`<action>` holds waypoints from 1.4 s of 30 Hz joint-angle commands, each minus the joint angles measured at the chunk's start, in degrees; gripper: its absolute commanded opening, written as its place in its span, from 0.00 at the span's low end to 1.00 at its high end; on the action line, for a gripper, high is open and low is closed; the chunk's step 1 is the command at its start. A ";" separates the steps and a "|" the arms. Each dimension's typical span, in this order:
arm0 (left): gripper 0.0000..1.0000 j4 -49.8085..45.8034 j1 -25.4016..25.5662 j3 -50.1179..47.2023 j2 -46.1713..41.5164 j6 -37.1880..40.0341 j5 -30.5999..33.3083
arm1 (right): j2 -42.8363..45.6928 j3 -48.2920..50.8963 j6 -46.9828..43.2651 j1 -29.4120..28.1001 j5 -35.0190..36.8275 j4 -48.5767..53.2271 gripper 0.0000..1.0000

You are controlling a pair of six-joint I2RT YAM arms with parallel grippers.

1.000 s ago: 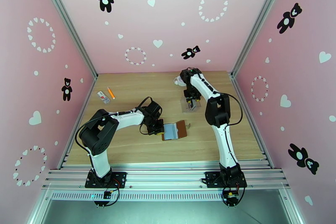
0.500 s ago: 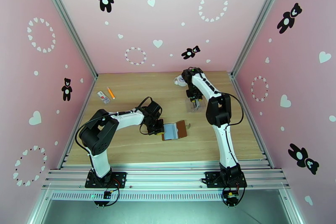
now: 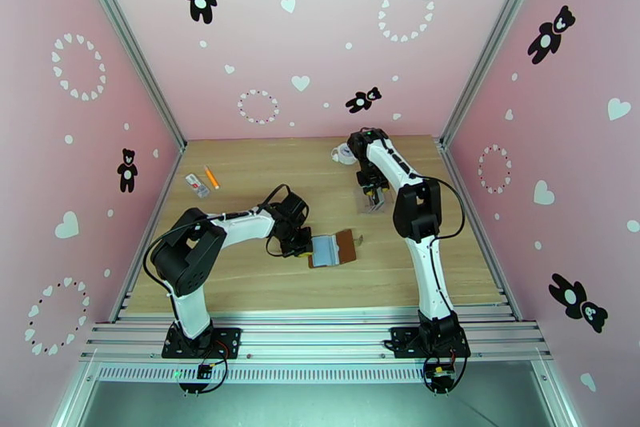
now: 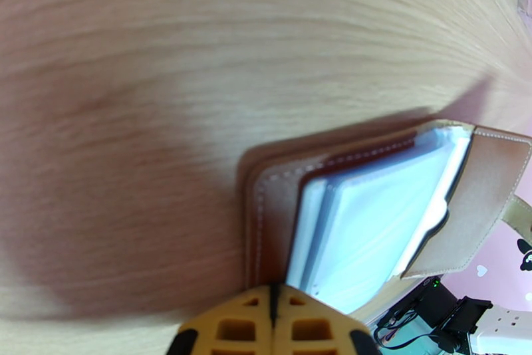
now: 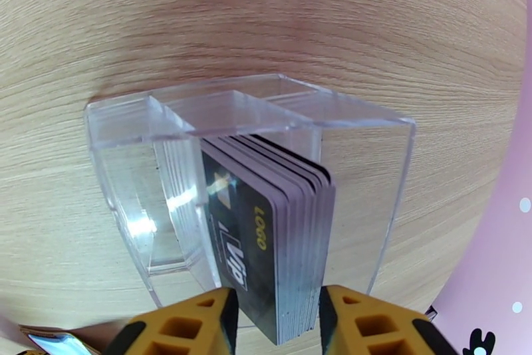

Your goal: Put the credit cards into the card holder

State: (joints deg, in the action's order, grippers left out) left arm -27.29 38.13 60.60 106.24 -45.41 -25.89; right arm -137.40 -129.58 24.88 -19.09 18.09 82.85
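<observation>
The card holder (image 3: 334,249), a brown leather wallet, lies open mid-table with pale clear sleeves showing (image 4: 372,217). My left gripper (image 3: 300,243) is shut, its yellow fingertips (image 4: 272,320) together at the holder's left edge. The credit cards (image 5: 266,230), a dark stack with "VIP" on the front card, stand upright in a clear plastic stand (image 5: 372,150) at the back right (image 3: 366,203). My right gripper (image 3: 370,193) reaches down over the stand. Its yellow fingers (image 5: 199,323) sit close on either side of the stack, the jaws parted about the stack's width.
A small white object (image 3: 343,153) sits behind the right arm near the back edge. An orange pen (image 3: 211,177) and a small white item (image 3: 196,185) lie at the back left. Pink walls close in three sides of the wooden table (image 3: 264,285).
The right gripper has shifted slightly right over the clear stand and settled around the cards. The left arm and the card holder have not moved.
</observation>
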 commanded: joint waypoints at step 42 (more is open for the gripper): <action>0.00 -3.43 1.71 -2.50 3.59 0.37 4.03 | 2.05 -1.03 0.47 -0.13 -1.14 0.39 0.07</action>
State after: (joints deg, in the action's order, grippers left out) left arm -27.29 38.13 60.60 106.24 -45.43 -25.89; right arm -137.19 -129.58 25.08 -19.03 17.32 82.74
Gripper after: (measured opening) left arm 0.030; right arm 0.069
